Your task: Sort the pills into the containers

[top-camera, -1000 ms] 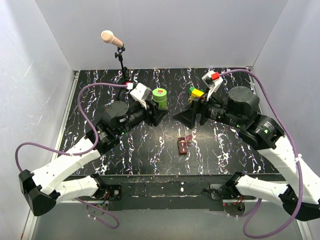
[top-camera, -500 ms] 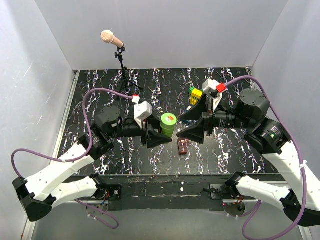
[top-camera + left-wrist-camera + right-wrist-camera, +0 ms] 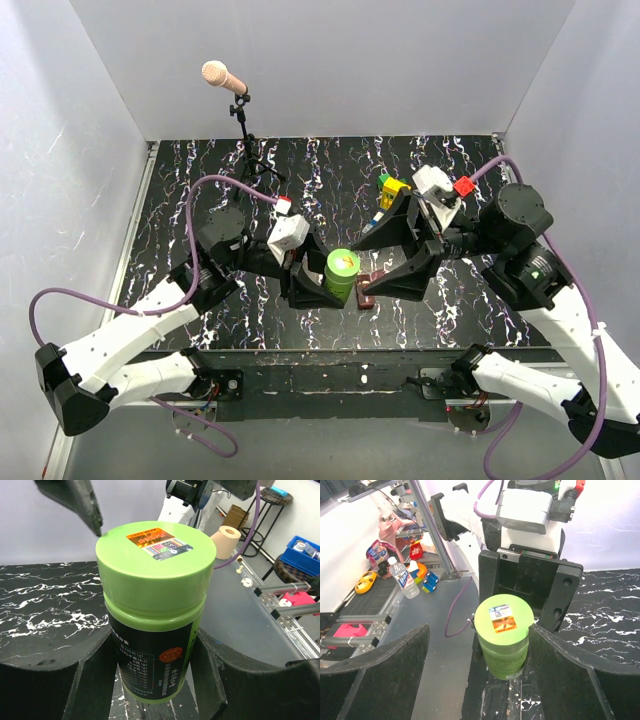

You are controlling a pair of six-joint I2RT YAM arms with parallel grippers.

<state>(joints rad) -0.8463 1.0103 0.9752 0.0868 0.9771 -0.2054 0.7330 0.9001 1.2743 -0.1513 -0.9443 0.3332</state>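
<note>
Black, white-veined tabletop (image 3: 200,165) lies matte between plain white walls. Nearest the bases, the left gripper (image 3: 322,288) is clenched on the lower body of a green cylindrical plastic bottle (image 3: 342,268), held upright over the table's near middle. Within the last second it was carried there from the far side. The right gripper (image 3: 364,268) has swung in from the bricks and brackets the cap, fingers spread wide, touching nothing. That looks like preparation for unscrewing the lid; no pills show yet. The cap is smooth, flat and glossy, with an orange-printed sticker, and the body wears a dark label. Just beside the bottle, partly hidden by the right fingers, lies a small dark red-brown rectangular box (image 3: 365,297). Farther back stand a yellow-and-green toy brick stack (image 3: 392,188) and a pink-headed microphone (image 3: 222,77).
</note>
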